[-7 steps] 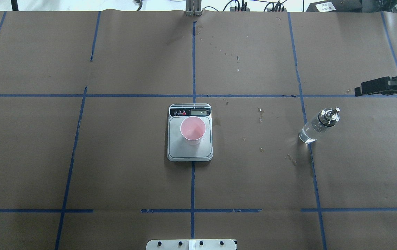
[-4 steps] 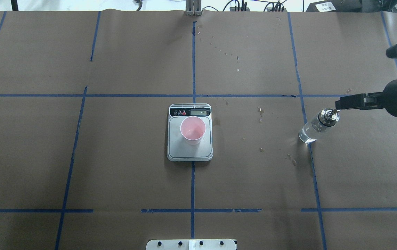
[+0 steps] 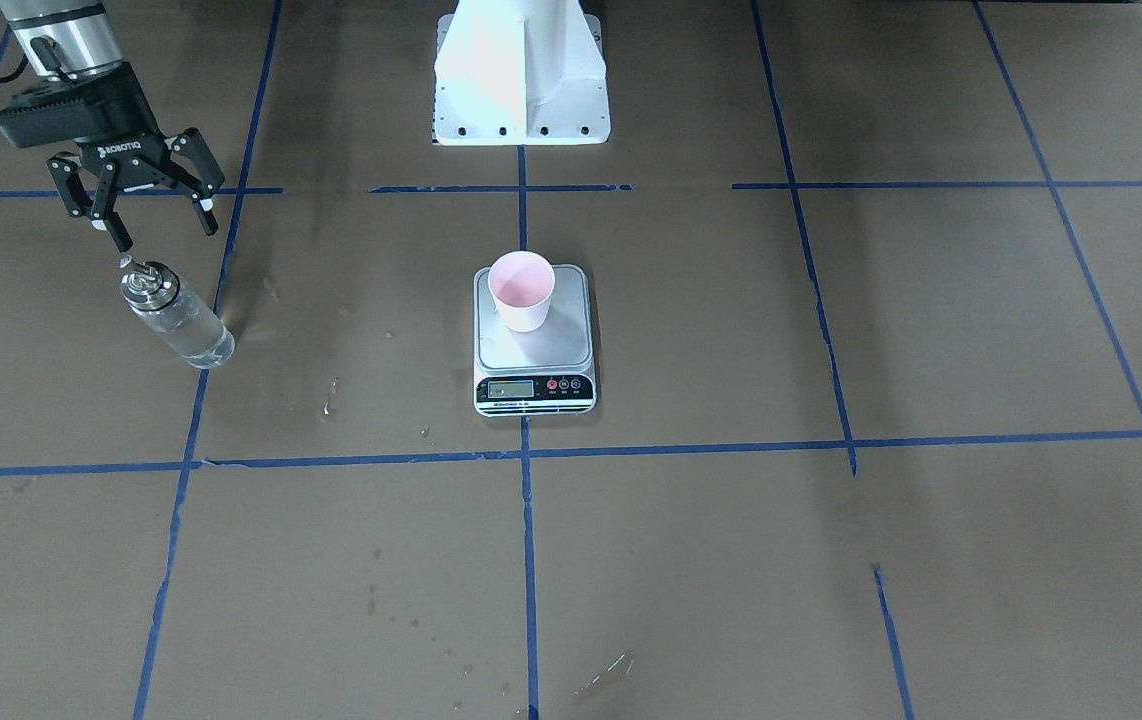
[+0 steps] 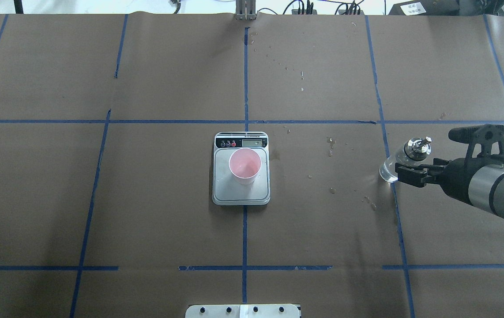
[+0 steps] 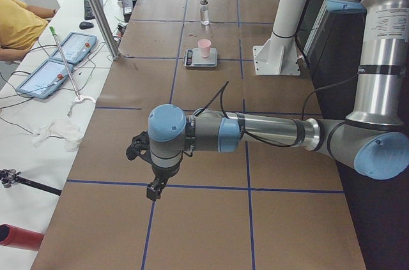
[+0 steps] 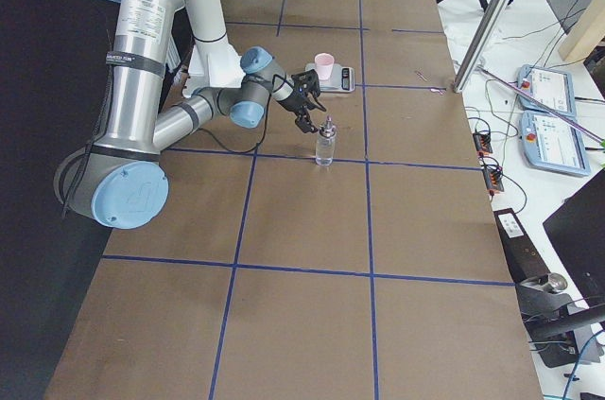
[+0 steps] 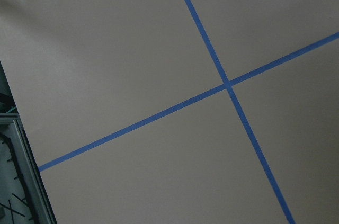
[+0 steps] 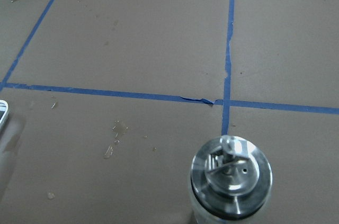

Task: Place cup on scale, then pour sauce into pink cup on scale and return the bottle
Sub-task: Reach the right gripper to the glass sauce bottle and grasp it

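Note:
The pink cup [image 4: 244, 165] stands upright on the steel scale [image 4: 241, 193] at the table's middle, and both show in the front view (cup [image 3: 521, 290], scale [image 3: 534, 392]). The clear glass bottle [image 4: 416, 148] with its metal pourer cap stands upright at the right, with clear liquid in it; it also shows in the front view [image 3: 171, 318] and close below the right wrist camera [image 8: 231, 181]. My right gripper [image 3: 159, 228] is open and empty, just above and behind the bottle's cap; in the overhead view the right gripper [image 4: 405, 173] overlaps the bottle. My left gripper [image 5: 153, 188] hangs over bare paper far from the scale; it is empty, but I cannot tell whether it is open or closed.
Brown paper with blue tape lines [image 4: 245, 79] covers the table. Small wet spots [image 4: 330, 145] lie between the scale and the bottle. The white robot base [image 3: 521, 80] stands behind the scale. Operators' tablets [image 5: 51, 66] and a metal post [image 5: 96, 8] are at the far edge.
My right arm has come in from the table's right edge and swung toward the robot's side, so the open gripper now sits over the bottle. Cup, scale and bottle have not moved.

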Robot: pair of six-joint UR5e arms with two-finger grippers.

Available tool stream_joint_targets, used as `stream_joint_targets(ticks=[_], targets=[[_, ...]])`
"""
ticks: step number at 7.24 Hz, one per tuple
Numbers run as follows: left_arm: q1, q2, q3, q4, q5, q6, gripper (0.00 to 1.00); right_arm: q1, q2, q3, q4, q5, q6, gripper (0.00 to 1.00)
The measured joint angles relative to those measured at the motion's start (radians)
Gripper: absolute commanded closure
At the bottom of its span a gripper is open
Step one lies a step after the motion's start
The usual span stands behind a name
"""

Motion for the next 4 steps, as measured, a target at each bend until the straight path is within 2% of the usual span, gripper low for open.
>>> stream_joint_targets(ticks=[1, 4], targets=[[0.018, 0.007, 0.000, -0.009, -0.006, -0.015, 0.00, -0.023, -0.005, -0.040, 0.061, -0.040, 0.003, 0.00], [0.100, 0.012, -0.002, -0.044, -0.012, -0.024, 0.00, -0.076, -0.003, -0.117, 0.142, -0.147, 0.001, 0.00]])
